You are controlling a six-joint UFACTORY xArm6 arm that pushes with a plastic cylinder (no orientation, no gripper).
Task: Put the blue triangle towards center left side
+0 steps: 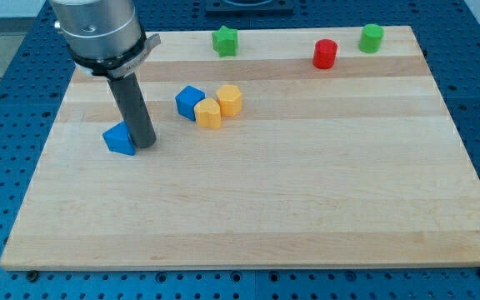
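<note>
The blue triangle point(119, 138) lies on the wooden board point(257, 208) at the view's left, a little above mid-height. My tip point(145, 144) stands right against the triangle's right side, touching or nearly touching it. The rod rises from there to the grey arm body at the view's top left.
A blue cube point(189, 102) and two yellow blocks point(208, 113) point(230, 99) cluster right of my tip. A green star-shaped block point(225, 40), a red cylinder point(325, 54) and a green cylinder point(372, 37) sit along the board's top edge.
</note>
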